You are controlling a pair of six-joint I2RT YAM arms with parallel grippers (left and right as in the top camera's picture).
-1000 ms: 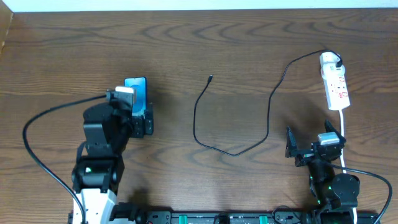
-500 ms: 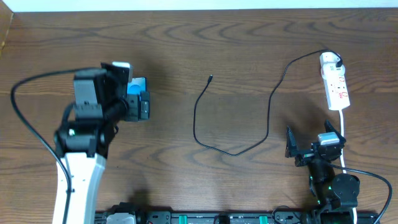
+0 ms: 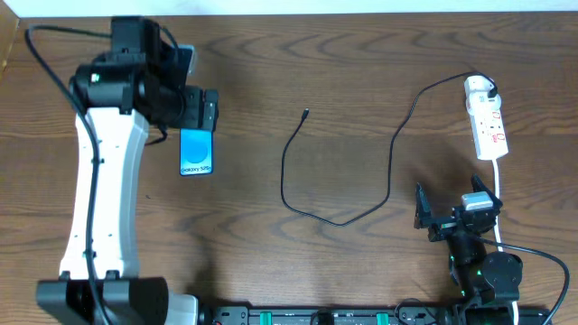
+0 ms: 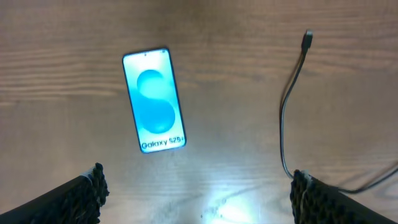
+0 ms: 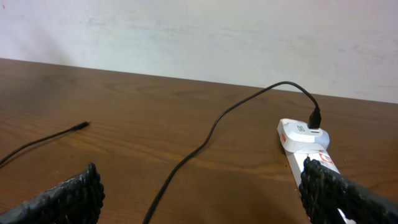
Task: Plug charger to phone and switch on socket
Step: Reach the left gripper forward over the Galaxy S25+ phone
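Gaping left hand [image 4: 196,184] beside phone [image 4: 153,101], charger tip [image 4: 308,38] well apart; right hand [image 5: 199,179] spread near socket [image 5: 297,138].

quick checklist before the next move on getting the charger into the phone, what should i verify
1. Phone lying flat, screen up, nothing gripping it: ok.
2. Left end effector open and empty: ok.
3. Charger connector tip in the phone: not ok, it lies apart from it.
4. Charger plug seated in the socket: ok.
5. Socket switched on: cannot tell.
6. Right end effector open and empty: ok.
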